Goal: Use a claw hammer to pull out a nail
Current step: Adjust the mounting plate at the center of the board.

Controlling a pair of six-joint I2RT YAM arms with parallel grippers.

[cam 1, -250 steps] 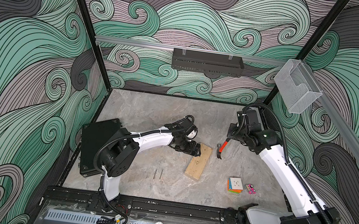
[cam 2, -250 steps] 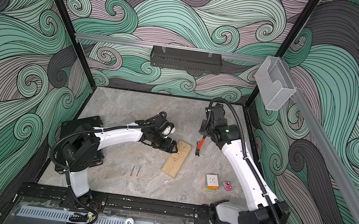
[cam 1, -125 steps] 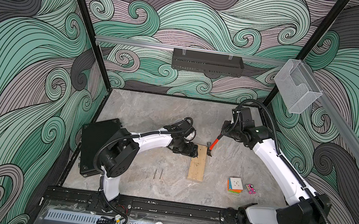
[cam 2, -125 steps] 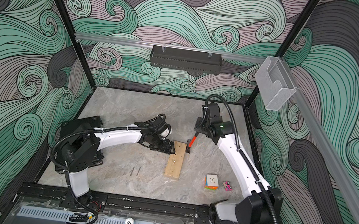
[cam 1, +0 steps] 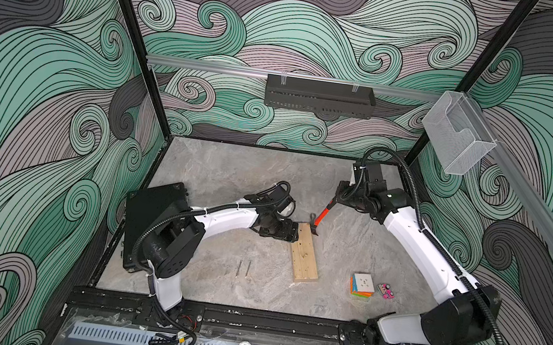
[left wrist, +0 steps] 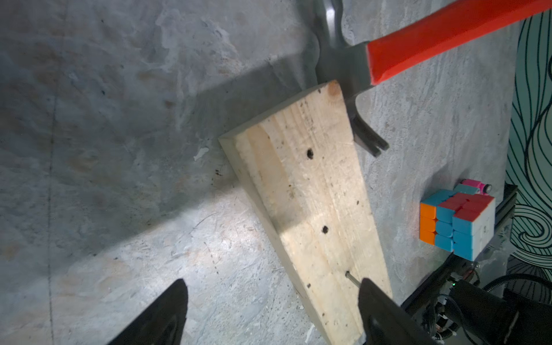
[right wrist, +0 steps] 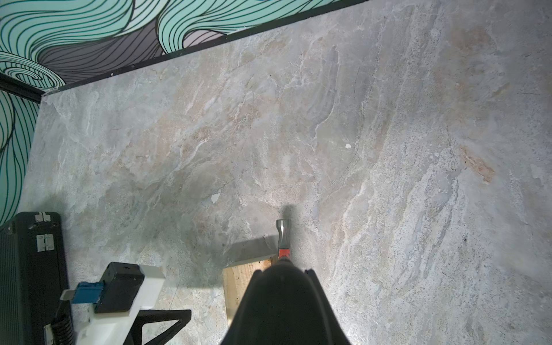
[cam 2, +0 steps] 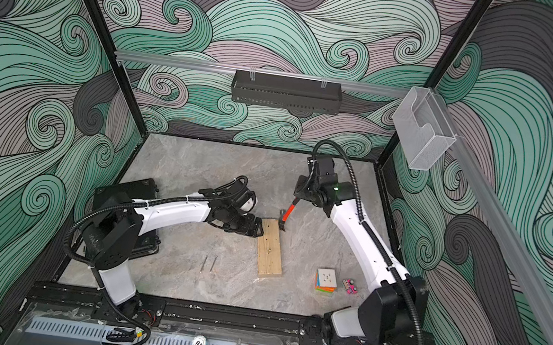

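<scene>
Claw hammer (cam 1: 322,216) hangs from the right gripper (cam 1: 339,200), which is clamped tight on the black handle end. The orange-red shaft slopes down from it toward the middle of the counter (cam 1: 231,174). The grey head sits at the far end of a wooden board (cam 1: 305,257) lying flat there. In the left wrist view the head (left wrist: 340,59) is right at the board's (left wrist: 313,194) far corner. Its forked claw runs beside the long edge on the side toward a puzzle cube (left wrist: 457,227); whether steel touches wood cannot be told.

The left gripper (cam 1: 291,231) is low at the same end of the board, jaws spread wide and holding nothing. From its wrist camera, one finger (left wrist: 167,310) is over bare counter. The other is over the board, next to a nail (left wrist: 350,276) standing out of the wood. Two empty holes show further along the board.

Two loose nails (cam 1: 243,268) lie on the counter beside the board. The cube (cam 1: 362,284) and a small pink toy (cam 1: 385,290) sit together on the opposite side, apart from it.
</scene>
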